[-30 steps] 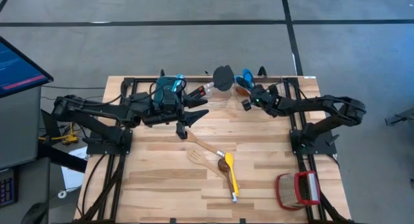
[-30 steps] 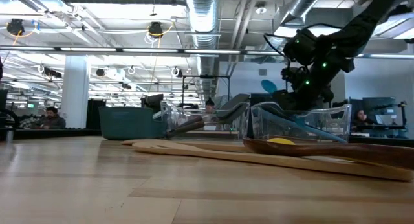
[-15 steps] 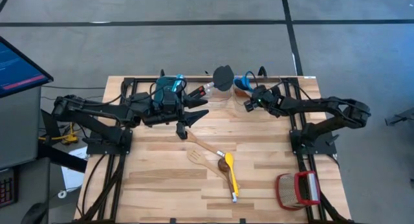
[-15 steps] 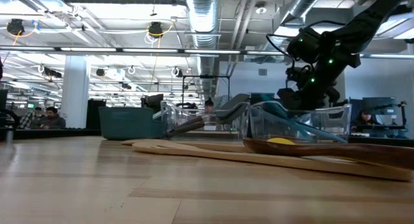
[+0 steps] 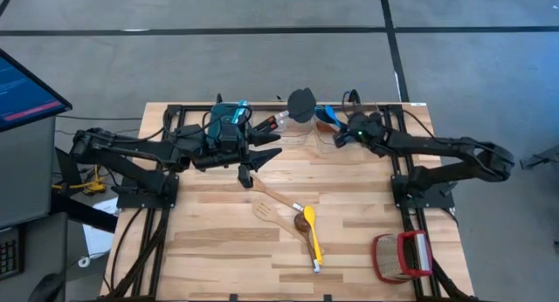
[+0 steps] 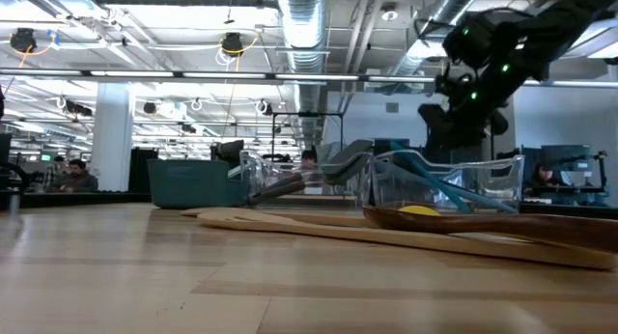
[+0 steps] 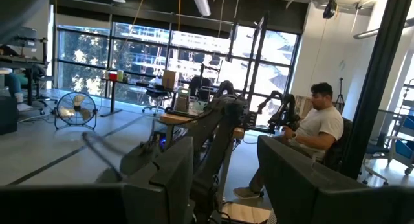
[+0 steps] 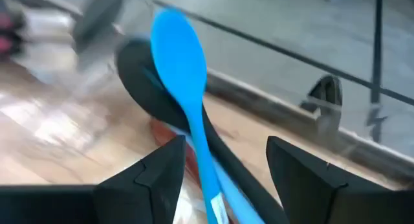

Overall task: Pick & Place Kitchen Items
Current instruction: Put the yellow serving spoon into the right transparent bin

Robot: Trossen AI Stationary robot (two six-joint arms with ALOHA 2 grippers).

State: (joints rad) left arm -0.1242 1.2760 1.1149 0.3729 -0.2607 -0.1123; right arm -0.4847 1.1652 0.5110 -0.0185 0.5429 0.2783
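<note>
A blue silicone spoon (image 8: 178, 54) lies on a black utensil (image 8: 139, 72), leaning in a clear container (image 6: 502, 184) at the table's far edge; its bowl (image 5: 328, 113) sticks out past the rim. My right gripper (image 8: 223, 179) hovers open just behind the spoon's handle, one finger on either side. My left gripper (image 5: 265, 145) waits open high above the table, with a teal bin (image 5: 229, 113) at the far edge. Two wooden spoons (image 5: 278, 197), a brown spoon (image 5: 301, 221) and a yellow spoon (image 5: 312, 238) lie flat on the table nearer the front.
A black spatula head (image 5: 301, 101) rises from a second clear container (image 6: 290, 180) at the far edge. A red-and-tan basket (image 5: 402, 254) sits at the near right corner. A person (image 7: 310, 136) sits in the room beyond. Bare wood lies at the near left (image 5: 201, 250).
My right gripper has opened and let go of the blue spoon, then risen a little above the clear container. The spoon, held up a second ago, has dropped and now leans in the container.
</note>
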